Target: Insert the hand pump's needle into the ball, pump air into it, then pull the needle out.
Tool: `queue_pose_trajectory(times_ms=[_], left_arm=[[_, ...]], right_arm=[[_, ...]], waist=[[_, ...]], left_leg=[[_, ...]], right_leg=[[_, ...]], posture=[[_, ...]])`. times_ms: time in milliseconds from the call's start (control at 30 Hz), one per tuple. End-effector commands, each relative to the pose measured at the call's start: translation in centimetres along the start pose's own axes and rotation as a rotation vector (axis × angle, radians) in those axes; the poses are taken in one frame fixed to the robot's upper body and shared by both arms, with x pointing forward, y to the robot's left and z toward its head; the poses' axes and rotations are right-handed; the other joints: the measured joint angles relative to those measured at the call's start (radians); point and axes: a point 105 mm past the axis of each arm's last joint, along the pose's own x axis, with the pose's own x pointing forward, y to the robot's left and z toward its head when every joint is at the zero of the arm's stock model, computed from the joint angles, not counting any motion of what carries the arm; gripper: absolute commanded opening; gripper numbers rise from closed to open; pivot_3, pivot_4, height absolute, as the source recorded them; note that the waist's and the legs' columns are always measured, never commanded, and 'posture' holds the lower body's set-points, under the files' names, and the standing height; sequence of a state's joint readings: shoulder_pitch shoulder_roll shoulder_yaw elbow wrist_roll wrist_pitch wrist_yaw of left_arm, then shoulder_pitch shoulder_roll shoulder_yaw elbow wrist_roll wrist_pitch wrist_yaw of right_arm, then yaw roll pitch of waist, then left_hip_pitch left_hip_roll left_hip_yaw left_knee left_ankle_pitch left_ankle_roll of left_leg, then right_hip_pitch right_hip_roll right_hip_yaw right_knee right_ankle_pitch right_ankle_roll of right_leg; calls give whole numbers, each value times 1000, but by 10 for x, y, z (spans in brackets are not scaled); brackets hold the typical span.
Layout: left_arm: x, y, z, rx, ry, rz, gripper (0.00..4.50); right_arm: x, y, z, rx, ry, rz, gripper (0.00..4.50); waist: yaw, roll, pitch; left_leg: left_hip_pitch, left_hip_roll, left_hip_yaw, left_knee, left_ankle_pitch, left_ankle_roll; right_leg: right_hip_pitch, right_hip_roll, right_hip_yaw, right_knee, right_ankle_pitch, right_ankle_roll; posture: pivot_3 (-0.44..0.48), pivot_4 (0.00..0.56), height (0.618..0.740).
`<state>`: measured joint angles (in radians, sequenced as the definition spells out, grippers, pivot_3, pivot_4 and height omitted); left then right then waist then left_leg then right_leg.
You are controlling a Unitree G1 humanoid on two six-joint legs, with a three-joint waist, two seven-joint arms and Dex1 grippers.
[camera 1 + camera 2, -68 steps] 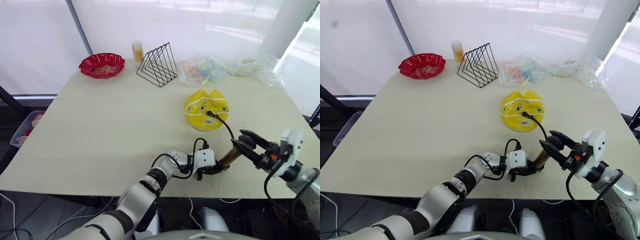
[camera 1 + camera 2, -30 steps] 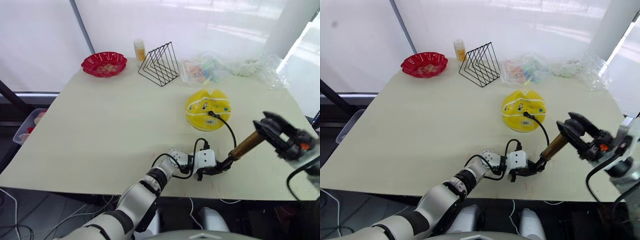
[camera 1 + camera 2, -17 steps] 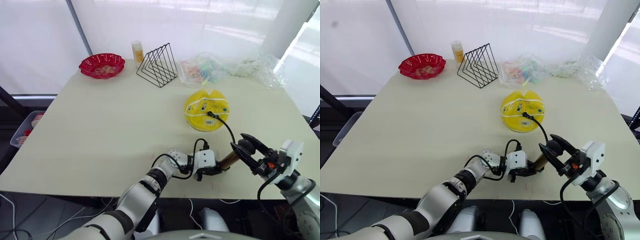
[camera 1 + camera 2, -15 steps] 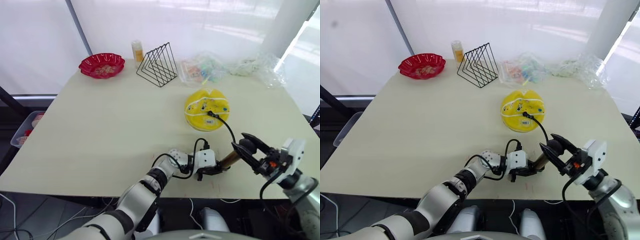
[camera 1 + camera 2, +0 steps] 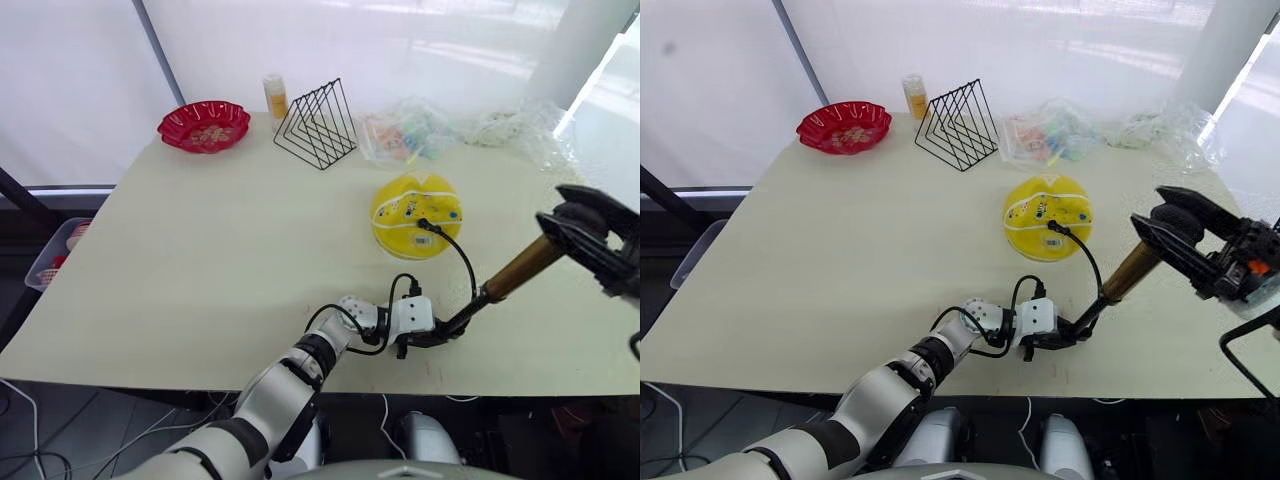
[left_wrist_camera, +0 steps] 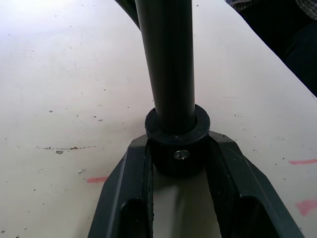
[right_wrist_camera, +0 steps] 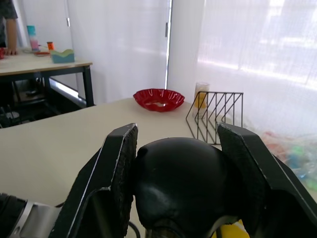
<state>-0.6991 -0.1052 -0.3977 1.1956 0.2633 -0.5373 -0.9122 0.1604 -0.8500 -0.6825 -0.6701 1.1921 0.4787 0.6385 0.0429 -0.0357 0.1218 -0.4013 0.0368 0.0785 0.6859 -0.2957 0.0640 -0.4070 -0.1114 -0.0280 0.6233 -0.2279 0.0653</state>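
Two grippers clamped | left gripper on bronze-gold hand pump base | right gripper on black rounded handle | yellow ball mid-table, needle inserted | advise straight strokes, base steady

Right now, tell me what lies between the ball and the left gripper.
In the left eye view, bare table and the looping black hose running from the ball toward the left gripper.

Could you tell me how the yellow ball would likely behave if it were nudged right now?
The ball looks saggy, with a dent on top, so it would probably squash and slide rather than roll. The needle is in it, so the black hose may tug it back.
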Motion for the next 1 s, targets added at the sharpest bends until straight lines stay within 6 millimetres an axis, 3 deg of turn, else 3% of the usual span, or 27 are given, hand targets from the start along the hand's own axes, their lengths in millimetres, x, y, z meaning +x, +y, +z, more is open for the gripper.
queue_pose_trajectory(times_ms=[33,200,267,367,567,667,1000], left_arm=[[-10,-52,-60,-131,213,-169,1022],[-9,-53,-60,-131,210,-169,1022],[-9,-52,-60,-132,209,-167,1022],[-9,-51,-59,-134,208,-161,1022],[-8,-51,-58,-134,205,-158,1022],[-8,-51,-58,-134,203,-159,1022],[-8,-51,-58,-127,209,-169,1022]], right_arm=[[-6,-1,8,-75,-31,-71,2072],[-8,9,-63,76,97,-90,2072],[-9,11,-78,98,114,-93,2072],[-15,11,-116,142,185,-134,2072],[-21,21,-152,150,250,-153,2072],[-17,18,-138,119,186,-160,2072],[-12,-12,-6,-118,-81,-170,2072]], waist=[[0,0,0],[-5,-9,-9],[-6,-10,-13],[-7,-11,-17],[-6,-9,-20],[-6,-5,-18],[-1,8,-6]], left_leg=[[0,0,0,0,0,0],[3,1,-3,0,0,0],[5,3,-4,0,0,0],[6,5,-6,-1,0,0],[5,5,-7,-1,0,0],[5,4,-8,-1,0,0],[1,0,-8,-1,0,0]], right_leg=[[0,0,0,0,0,0],[3,3,-1,-1,0,0],[4,4,-2,-1,0,0],[4,6,-2,0,0,0],[4,7,-3,0,0,0],[3,14,-2,0,-1,-3],[2,11,-1,0,-1,-2]], posture=[[0,150,737],[0,150,737],[0,150,737],[0,150,737],[0,150,737],[0,150,737],[0,150,737]])
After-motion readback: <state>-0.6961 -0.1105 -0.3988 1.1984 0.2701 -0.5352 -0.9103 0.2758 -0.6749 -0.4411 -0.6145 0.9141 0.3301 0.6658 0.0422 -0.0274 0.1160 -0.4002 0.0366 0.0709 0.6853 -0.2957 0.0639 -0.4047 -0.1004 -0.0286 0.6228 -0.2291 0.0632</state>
